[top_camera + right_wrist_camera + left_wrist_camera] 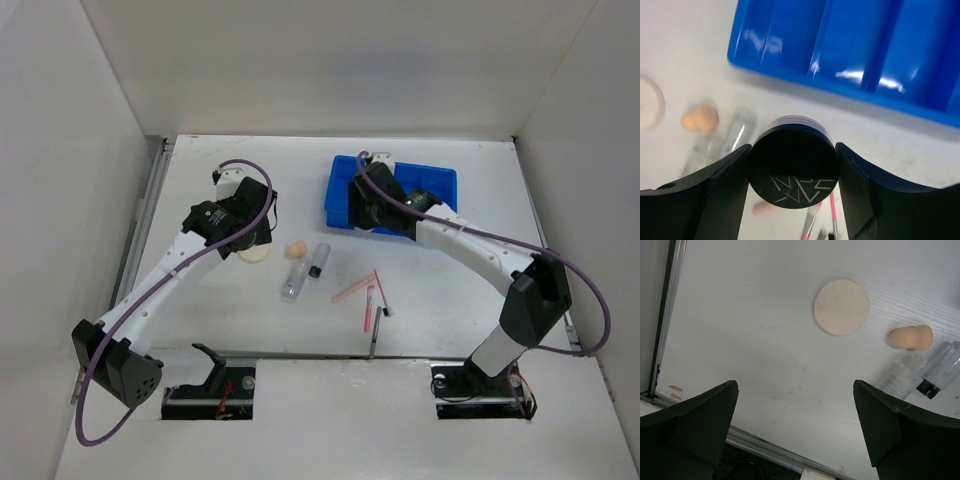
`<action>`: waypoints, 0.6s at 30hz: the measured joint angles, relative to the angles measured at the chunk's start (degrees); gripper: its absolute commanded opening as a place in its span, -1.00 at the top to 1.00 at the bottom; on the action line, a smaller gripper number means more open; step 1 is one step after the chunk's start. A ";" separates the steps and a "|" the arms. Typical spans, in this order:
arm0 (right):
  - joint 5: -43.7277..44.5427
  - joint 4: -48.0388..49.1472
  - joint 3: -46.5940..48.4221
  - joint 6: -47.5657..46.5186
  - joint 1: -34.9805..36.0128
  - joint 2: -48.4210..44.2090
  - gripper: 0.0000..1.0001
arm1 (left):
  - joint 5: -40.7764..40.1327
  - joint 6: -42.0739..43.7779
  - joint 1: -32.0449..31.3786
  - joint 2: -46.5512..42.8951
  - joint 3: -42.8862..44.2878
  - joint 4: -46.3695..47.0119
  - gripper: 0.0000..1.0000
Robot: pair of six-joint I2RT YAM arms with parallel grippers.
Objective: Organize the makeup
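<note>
- The right gripper [792, 175] is closed part-way on the round black jar [791, 162]. Its two fingers press against opposite sides of the jar, whose black lid, printed with thin white angular lines, faces the wrist camera.
- The jar is held clear of the white table [450, 290]. In the wrist view it sits just off the long near edge of the blue divided tray [840, 45].
- In the overhead view the right arm reaches across to the left end of the tray, and its wrist hides the jar there.
- The left gripper [795, 387] is spread wide and holds nothing. It hangs above bare table, with the cream round puff [841, 307] lying flat just beyond its fingers.
- The peach egg sponge [911, 337] lies on its side to the right of the puff, near it but not touching.
- The clear tube [900, 377] and the dark-capped vial [940, 367] lie side by side just past the sponge, very close to each other.
- The thin pink and black pencils [370, 305] lie in a loose cluster on the table, right of the tube and nearer the arm bases, well apart from the tray.
</note>
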 measured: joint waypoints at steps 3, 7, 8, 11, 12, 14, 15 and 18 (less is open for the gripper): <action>0.09 -0.04 4.37 -0.20 -4.00 0.07 -0.09 | 0.22 -0.04 0.00 0.13 0.37 0.09 -1.00; 0.15 0.00 11.37 -0.48 -8.79 4.37 -0.09 | 0.92 0.00 0.00 0.35 0.63 0.46 -1.00; 0.17 -0.68 13.84 -0.55 -9.62 6.23 -0.09 | 1.09 0.00 0.00 0.79 0.94 0.15 -1.00; 0.02 -0.68 21.92 -0.74 -11.32 13.64 -0.12 | 1.51 0.00 0.00 3.32 2.69 -0.63 -1.00; 0.11 -0.74 24.15 -0.76 -11.67 16.13 -0.15 | 1.55 -0.02 0.00 4.15 3.19 -0.79 -1.00; 0.13 -0.83 27.43 -0.92 -12.24 20.26 -0.15 | 1.86 -0.02 0.00 5.73 3.96 -1.27 -1.00; 0.11 -0.94 28.30 -0.94 -12.63 21.90 -0.15 | 1.99 -0.02 0.00 6.23 4.09 -1.36 -1.00; -0.07 -1.77 28.98 -0.96 -13.51 25.44 -0.15 | 2.86 -0.02 0.00 6.69 4.09 -1.79 -1.00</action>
